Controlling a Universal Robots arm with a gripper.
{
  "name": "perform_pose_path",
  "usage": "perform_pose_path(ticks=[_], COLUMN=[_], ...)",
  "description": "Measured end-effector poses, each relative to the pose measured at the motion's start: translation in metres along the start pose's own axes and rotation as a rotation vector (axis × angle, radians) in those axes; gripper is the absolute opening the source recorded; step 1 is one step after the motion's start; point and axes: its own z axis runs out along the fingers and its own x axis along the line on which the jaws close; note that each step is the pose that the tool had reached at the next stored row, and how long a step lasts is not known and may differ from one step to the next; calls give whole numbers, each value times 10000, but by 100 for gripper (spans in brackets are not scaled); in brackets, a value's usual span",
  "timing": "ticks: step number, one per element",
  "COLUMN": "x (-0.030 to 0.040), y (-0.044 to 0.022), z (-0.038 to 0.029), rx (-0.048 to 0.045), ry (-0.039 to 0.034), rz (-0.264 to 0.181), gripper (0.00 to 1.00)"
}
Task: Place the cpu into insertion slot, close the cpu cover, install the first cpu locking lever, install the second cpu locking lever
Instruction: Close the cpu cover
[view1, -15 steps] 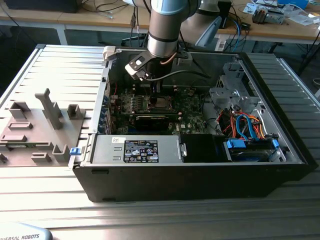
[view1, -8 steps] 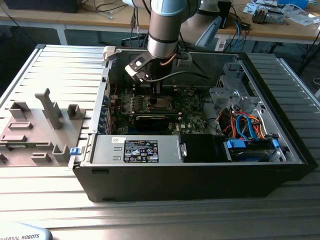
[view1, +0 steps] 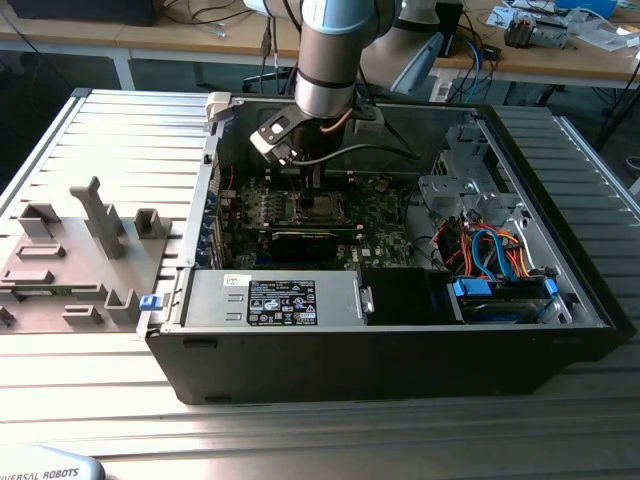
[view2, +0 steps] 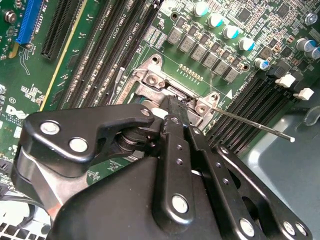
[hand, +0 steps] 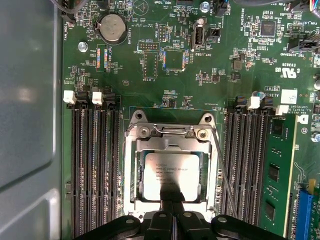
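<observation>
First wrist view: black gripper (hand: 171, 202), jaws pinched shut and empty, tips right over one edge of the seated square silver-grey cpu (hand: 167, 167).

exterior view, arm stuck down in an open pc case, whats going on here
A robot arm reaches into the open computer case. The cpu already lies in the insertion slot, with the cpu cover folded flat around it. The gripper is shut, its tips down at the cover's near edge. One thin wire locking lever angles away from the slot, apparently not latched.
</observation>
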Motion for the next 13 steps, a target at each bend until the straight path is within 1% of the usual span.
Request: perform_pose_path(ticks=[2,5,13], x=[0,-1,-5], y=[2,25,135], z=[1,-2,-16], rx=[0,-3,7], ry=[0,-1,1], rz=[0,-1,-1], gripper=[11,11,11])
